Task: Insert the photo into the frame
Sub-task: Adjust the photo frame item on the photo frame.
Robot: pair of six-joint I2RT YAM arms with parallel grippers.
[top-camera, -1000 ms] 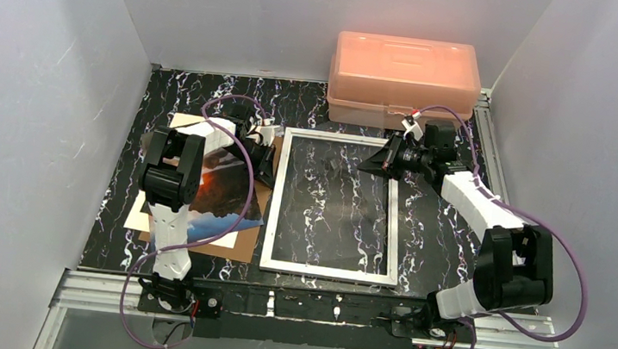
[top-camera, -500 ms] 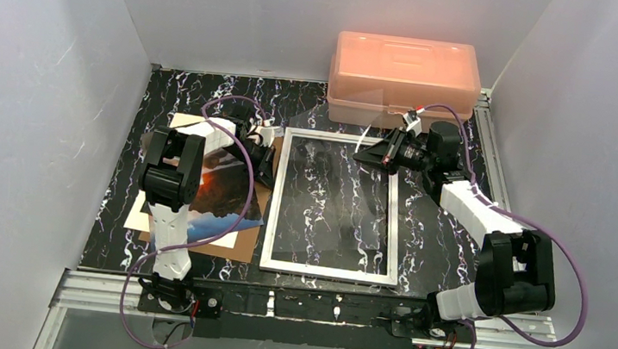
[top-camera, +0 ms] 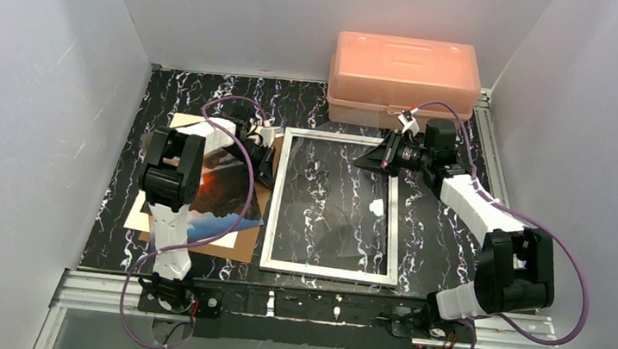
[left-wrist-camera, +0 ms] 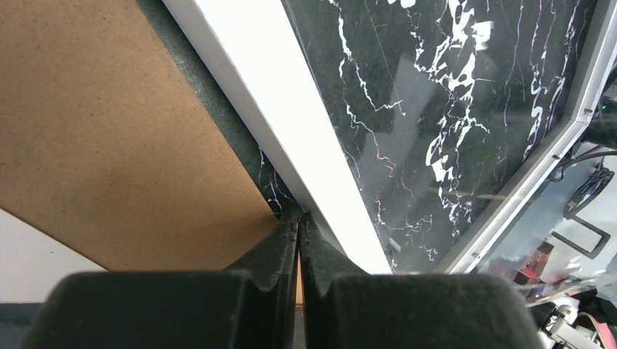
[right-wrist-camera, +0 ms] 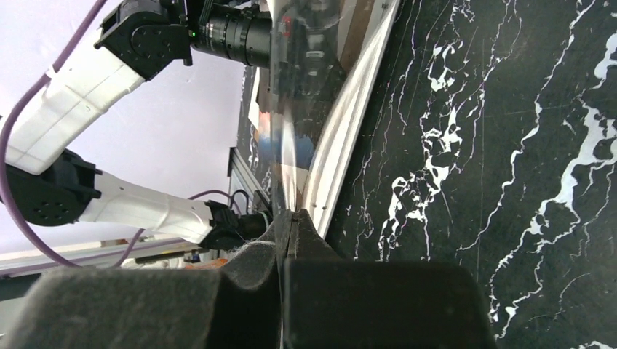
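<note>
Overhead overview; close wrist views, frame [left-wrist-camera: 305,138] in both

Bright, even overhead light, soft shadows.
The top view is sharp; the box [top-camera: 405,70] glows orange-pink and a white glare spot sits on the pane [top-camera: 327,220]. Both wrist views blur in the nearest foreground, and there the pane mirrors its surroundings.

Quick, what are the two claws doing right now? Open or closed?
Left claw: closed, nothing seen in it.
Right claw: closed, pinching the edge of the clear pane.
</note>
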